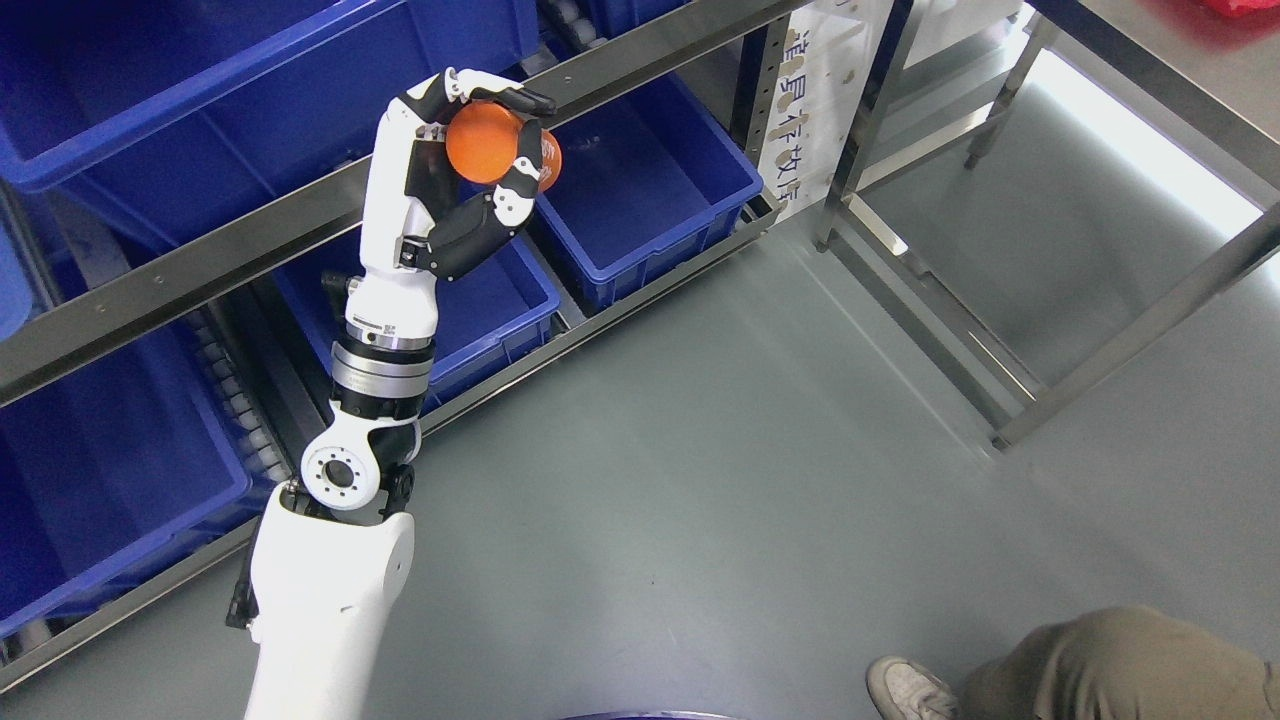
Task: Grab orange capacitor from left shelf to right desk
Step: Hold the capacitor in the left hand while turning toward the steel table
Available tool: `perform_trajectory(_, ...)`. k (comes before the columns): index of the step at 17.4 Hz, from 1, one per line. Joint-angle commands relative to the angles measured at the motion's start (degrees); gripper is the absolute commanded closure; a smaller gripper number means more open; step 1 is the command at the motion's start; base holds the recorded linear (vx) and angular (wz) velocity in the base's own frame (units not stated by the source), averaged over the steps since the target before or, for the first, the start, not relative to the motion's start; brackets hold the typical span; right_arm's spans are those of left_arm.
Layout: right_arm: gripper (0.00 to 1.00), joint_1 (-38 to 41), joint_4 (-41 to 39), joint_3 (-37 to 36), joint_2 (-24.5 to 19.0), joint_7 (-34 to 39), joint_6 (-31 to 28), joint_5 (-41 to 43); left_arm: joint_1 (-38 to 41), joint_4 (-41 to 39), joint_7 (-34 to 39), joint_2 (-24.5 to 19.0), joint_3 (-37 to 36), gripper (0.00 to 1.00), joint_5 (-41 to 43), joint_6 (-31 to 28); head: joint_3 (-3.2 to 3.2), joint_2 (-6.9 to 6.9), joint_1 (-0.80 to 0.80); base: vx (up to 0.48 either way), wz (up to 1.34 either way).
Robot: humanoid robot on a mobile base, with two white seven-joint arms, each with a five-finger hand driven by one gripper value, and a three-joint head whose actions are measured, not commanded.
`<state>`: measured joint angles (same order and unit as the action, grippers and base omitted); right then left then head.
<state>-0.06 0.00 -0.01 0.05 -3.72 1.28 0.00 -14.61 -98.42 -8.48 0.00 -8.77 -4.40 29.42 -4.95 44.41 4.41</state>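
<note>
Left hand (470, 170) fingers (520, 185) wrapped round orange capacitor (495, 148), raised before shelf (200, 265).

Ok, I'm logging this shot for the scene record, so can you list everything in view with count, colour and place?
orange capacitor: one, orange, held up in front of the shelf rail, upper left of centre
bins: several, blue, on the shelf levels at left and top
shelf: one, bare metal, across the left side
sign: one, white with print, on the shelf post at top centre
desk frame: one, metal, right side
floor: grey, centre and bottom
person's leg and shoe: one, tan trousers and pale shoe, bottom right corner
left hand: one, white and black, fingers closed around the orange capacitor
</note>
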Motion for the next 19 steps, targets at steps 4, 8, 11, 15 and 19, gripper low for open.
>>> perform_trajectory(4, 0.00, 1.38, -1.00, -0.61, 0.95, 0.03, 0.04, -0.35, -0.07, -0.02, 0.04, -1.00, -2.65, 0.98, 0.00, -0.51, 0.00, 0.00, 0.00, 0.082, -0.32)
perform_trajectory(8, 0.00, 1.30, -1.00, -0.61, 0.95, 0.03, 0.04, -0.35, -0.24, -0.02, 0.04, -1.00, -3.88, 0.98, 0.00, -0.86, 0.00, 0.00, 0.00, 0.143, -0.35)
perform_trajectory(11, 0.00, 1.38, -1.00, -0.61, 0.95, 0.03, 0.04, -0.35, -0.42, 0.07, 0.04, -1.00, -7.48, 0.98, 0.00, -1.39, 0.00, 0.00, 0.00, 0.218, -0.26)
perform_trajectory(15, 0.00, 1.38, -1.00, -0.61, 0.95, 0.03, 0.04, -0.35, -0.86, 0.16, 0.04, -1.00, -13.09, 0.97, 0.00, -2.44, 0.00, 0.00, 0.00, 0.251, -0.26)
perform_trajectory(19, 0.00, 1.38, -1.00, -0.61, 0.95, 0.03, 0.04, -0.35, -2.96, 1.03, 0.04, -1.00, -16.80, 0.97, 0.00, -2.88, 0.00, 0.00, 0.00, 0.291, -0.33)
